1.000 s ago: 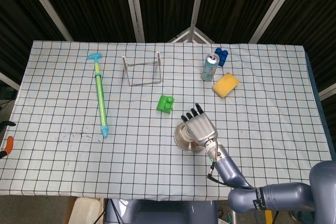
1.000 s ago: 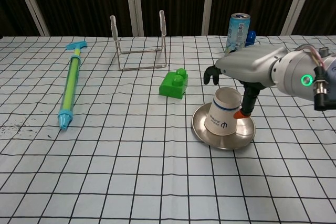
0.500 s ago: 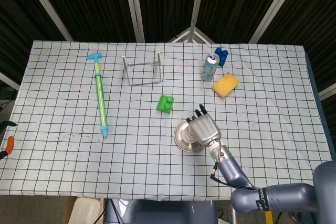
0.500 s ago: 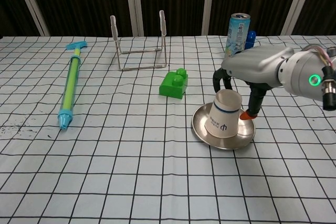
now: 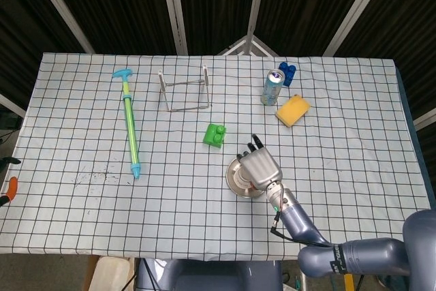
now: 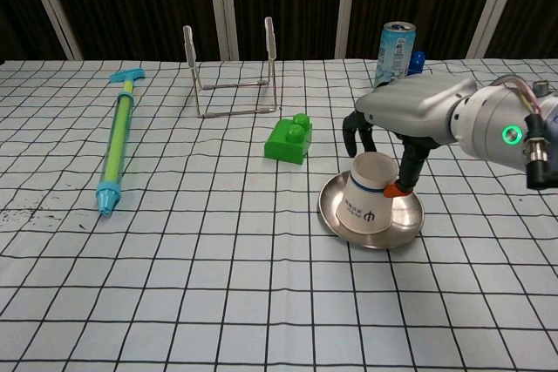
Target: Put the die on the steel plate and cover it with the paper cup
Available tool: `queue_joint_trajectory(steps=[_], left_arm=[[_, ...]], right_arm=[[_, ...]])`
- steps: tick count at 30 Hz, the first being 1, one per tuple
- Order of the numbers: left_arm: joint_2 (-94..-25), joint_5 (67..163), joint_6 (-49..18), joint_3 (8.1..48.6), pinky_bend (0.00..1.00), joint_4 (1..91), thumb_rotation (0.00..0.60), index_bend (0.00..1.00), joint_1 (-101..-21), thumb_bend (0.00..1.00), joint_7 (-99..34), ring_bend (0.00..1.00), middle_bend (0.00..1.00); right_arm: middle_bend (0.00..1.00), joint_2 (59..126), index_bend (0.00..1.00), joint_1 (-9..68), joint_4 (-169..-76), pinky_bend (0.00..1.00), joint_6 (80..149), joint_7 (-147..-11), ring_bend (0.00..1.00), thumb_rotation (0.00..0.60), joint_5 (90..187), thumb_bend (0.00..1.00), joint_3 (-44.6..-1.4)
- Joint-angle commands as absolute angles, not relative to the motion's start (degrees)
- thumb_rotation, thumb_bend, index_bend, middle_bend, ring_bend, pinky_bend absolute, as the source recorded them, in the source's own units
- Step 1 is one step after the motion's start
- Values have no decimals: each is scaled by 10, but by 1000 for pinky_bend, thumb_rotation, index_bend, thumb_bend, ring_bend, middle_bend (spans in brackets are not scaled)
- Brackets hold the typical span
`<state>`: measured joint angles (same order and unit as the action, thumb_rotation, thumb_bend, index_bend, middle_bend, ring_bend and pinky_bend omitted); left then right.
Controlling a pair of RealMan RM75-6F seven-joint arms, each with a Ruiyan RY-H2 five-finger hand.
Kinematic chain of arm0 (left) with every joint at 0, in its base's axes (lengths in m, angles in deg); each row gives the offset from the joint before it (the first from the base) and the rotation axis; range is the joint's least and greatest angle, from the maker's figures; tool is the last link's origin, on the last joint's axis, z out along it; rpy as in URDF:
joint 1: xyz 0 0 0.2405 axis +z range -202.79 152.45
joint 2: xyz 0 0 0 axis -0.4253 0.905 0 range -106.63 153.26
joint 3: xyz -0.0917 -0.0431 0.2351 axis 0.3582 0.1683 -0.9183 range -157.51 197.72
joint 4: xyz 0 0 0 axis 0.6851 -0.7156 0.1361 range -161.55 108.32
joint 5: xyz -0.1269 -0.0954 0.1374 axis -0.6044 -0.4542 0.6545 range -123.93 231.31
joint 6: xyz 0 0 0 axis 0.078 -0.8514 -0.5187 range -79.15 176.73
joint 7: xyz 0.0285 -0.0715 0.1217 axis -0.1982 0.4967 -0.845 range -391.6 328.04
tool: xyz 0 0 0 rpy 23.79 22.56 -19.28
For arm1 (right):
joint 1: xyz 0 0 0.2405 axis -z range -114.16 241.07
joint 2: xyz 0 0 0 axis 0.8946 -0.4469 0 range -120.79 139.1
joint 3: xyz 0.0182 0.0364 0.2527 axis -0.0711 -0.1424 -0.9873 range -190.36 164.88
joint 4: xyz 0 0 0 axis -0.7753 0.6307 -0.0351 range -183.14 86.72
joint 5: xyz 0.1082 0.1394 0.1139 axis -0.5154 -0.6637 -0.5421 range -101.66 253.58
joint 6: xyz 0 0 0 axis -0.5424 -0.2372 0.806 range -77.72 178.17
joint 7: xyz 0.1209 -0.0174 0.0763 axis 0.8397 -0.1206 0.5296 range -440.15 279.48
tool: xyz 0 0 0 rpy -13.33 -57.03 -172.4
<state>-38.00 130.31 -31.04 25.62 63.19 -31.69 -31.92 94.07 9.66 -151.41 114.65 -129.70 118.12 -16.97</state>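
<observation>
Right hand (image 6: 384, 141): fingers curled down over the paper cup (image 6: 365, 195), gripping its top (thumb tip at its side).
Paper cup: upside down, tilted, on the steel plate (image 6: 410, 220).
Die: hidden.

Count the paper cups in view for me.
1. The paper cup sits upside down and tilted on the steel plate, with the right hand over its top. In the head view the hand hides it; no others show.
</observation>
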Motion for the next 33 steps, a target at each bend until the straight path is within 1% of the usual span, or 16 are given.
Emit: queue_joint_trajectory(steps=[1, 7, 10, 15, 21, 33], left_arm=[[-380, 1303, -310, 256, 118, 632, 600, 334, -318, 695, -321, 0, 0], [-381, 1304, -310, 256, 118, 633, 600, 338, -317, 695, -323, 0, 0], [-381, 1303, -310, 256, 119, 633, 600, 340, -317, 694, -323, 0, 0], [-380, 1303, -311, 256, 118, 633, 600, 342, -317, 693, -322, 0, 0], [-380, 1303, -311, 255, 118, 633, 600, 342, -317, 693, -322, 0, 0], [-379, 1301, -311, 256, 118, 633, 600, 345, -316, 693, -320, 0, 0]], right_arm=[[486, 943, 456, 98, -1510, 0, 1146, -1293, 224, 600, 1187, 256, -170], [509, 945, 568, 102, -1507, 0, 1148, -1285, 240, 600, 1199, 303, -169], [515, 947, 601, 105, -1505, 0, 1149, -1280, 247, 600, 1205, 316, -169], [519, 951, 607, 110, -1499, 0, 1147, -1266, 250, 600, 1219, 326, -170], [524, 957, 607, 109, -1480, 0, 1131, -1247, 256, 600, 1219, 340, -181], [524, 985, 607, 90, -1397, 0, 1082, -1215, 256, 600, 1200, 340, -209]])
